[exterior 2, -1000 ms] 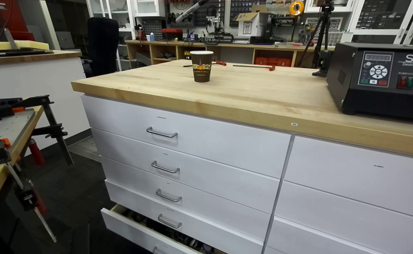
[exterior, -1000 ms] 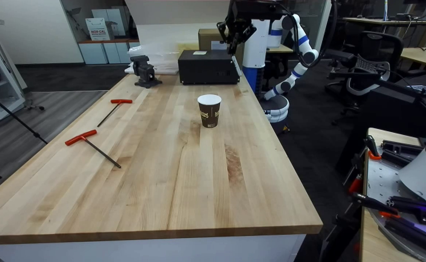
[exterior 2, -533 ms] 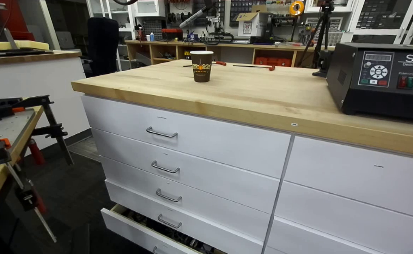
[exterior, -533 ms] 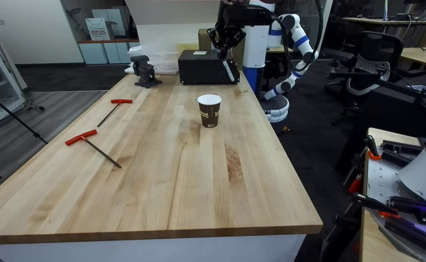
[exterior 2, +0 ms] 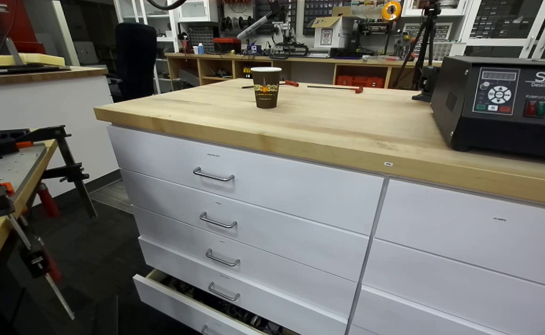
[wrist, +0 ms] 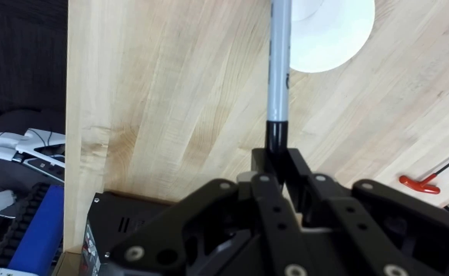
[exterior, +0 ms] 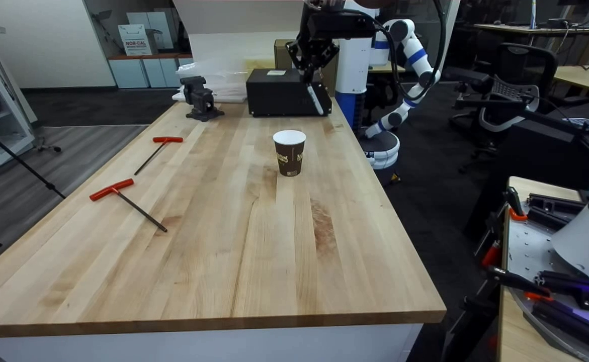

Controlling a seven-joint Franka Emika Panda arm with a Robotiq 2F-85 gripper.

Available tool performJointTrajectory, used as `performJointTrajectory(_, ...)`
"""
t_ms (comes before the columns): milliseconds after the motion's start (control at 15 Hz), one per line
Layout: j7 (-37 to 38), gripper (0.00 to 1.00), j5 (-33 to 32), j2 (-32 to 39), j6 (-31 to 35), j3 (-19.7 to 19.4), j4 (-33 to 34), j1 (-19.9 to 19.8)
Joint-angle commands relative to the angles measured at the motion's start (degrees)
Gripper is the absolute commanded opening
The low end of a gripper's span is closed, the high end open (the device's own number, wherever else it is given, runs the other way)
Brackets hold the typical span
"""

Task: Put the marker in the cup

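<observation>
The marker has a light grey body and a black end. My gripper is shut on that black end in the wrist view. In an exterior view the marker slants down from my gripper, well above the table and in front of the black box. The marker also shows tilted in an exterior view. The dark brown cup with a white rim stands upright on the table. It also shows in an exterior view. In the wrist view the white cup is partly cut off at the top, with the marker overlapping its edge.
Two red-handled T-shaped tools lie on the wooden table. A black box machine and a small dark vise stand at the far end. A drawer below the table is partly open.
In an exterior view my gripper and the marker have moved left and slightly down over the last second, with almost no movement in the last half second. The cup has not moved.
</observation>
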Motion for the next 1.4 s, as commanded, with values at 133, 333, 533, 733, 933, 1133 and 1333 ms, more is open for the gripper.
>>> performJointTrajectory(133,-8.62,0.04,-0.7,2.06,9.38,0.14,1.22,0.62)
performJointTrajectory(333,-12.36,0.04,-0.76,3.55,15.46,-0.4,1.01,1.21)
performJointTrajectory(533,-12.98,0.04,-1.03,5.42,21.36,0.16,0.59,0.48)
performJointTrajectory(733,-12.68,0.04,-1.27,7.09,24.49,-0.2,0.35,0.66)
performJointTrajectory(933,-12.85,0.04,-0.97,7.77,24.25,-0.27,-0.05,0.54)
performJointTrajectory(1133,-12.83,0.04,-0.87,8.46,23.86,-0.44,0.08,0.42)
performJointTrajectory(1333,-12.12,0.04,-1.45,9.24,23.75,-1.22,0.41,0.7)
